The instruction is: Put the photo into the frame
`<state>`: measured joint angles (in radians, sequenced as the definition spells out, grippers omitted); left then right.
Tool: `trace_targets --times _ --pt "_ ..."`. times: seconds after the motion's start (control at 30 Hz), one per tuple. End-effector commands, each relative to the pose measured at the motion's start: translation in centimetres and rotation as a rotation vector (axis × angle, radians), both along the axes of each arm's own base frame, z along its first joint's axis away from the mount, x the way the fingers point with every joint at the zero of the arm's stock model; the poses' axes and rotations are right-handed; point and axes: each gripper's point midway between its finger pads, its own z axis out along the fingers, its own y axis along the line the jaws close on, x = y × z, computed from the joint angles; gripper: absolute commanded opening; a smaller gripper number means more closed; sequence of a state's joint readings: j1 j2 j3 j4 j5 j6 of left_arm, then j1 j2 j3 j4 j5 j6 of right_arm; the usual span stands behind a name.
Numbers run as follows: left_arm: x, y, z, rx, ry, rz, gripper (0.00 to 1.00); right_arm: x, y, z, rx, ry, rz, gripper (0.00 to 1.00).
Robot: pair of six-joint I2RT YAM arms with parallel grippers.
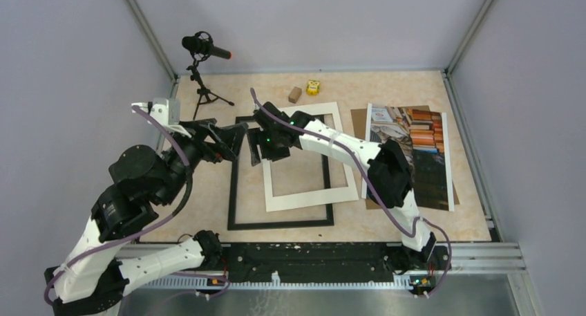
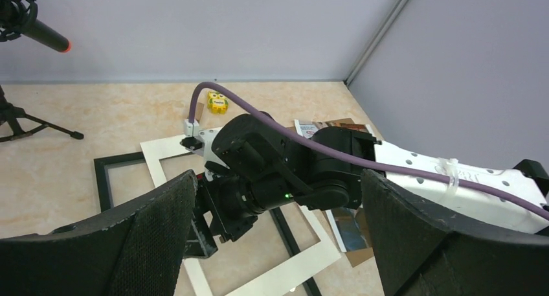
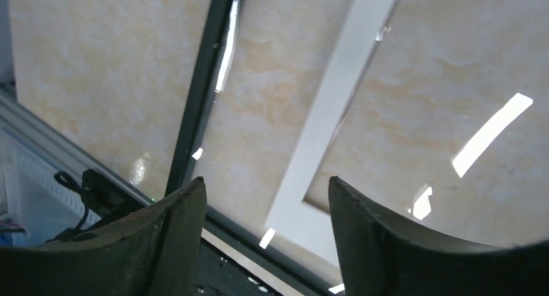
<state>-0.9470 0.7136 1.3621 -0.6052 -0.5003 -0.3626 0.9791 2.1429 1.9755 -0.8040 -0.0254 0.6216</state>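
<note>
Lying flat, frame (image 1: 232, 184) long axis near-to-far, photo (image 1: 428, 140) likewise

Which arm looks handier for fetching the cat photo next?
Probably the right: the photo lies on its side of the table, and its end effector is open and empty. The left arm would have to reach across the frame.

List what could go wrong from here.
The white card mat lies askew over the thin black rectangular frame, past its right rail; the cat-and-books photo print may not seat.
The open left gripper and right gripper crowd the frame's upper-left; they may collide.
The brown cardboard board under the photo may lift too.
</note>
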Motion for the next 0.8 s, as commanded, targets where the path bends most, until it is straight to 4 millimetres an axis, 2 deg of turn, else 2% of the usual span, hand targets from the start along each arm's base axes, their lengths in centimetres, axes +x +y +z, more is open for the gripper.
trace_targets --times 0.0,0.03,0.07,0.17,0.27,0.33,0.43,0.57,0.67,0.77 --pt "1.4 -1.3 0.0 0.050 -0.030 0.012 0.99 -1.9 3.0 5.9 0.245 -0.023 0.132 0.79" --pt "1.6 -1.7 0.1 0.059 -0.035 0.006 0.99 -2.4 2.9 6.4 0.273 -0.023 0.157 0.91" --pt "1.8 -2.2 0.2 0.063 -0.044 0.000 0.99 -2.9 2.7 7.2 0.300 -0.032 0.177 0.98" --pt "2.5 -3.8 0.8 0.081 -0.076 -0.031 0.99 -3.3 1.1 9.4 0.363 -0.080 0.193 0.99" --pt "3.2 -5.9 1.4 0.116 -0.101 -0.079 0.99 -2.3 -3.0 9.8 0.383 -0.109 0.125 0.99" --pt "3.8 -7.3 1.4 0.153 -0.108 -0.104 0.99 -1.0 -6.8 8.7 0.375 -0.109 0.053 0.99" --pt "4.7 -9.5 1.0 0.192 -0.112 -0.147 0.99 1.2 -13.5 5.3 0.308 -0.091 -0.080 0.99" --pt "5.5 -12.0 -0.8 0.250 -0.118 -0.204 0.99 3.3 -22.0 1.2 0.241 -0.072 -0.284 0.99" --pt "6.5 -12.0 -3.1 0.299 -0.116 -0.165 0.99 4.1 -26.0 -1.0 0.154 -0.078 -0.365 0.98" --pt "7.2 -11.4 -5.2 0.329 -0.109 -0.119 0.99 4.3 -28.0 -2.9 0.026 -0.078 -0.385 0.94"
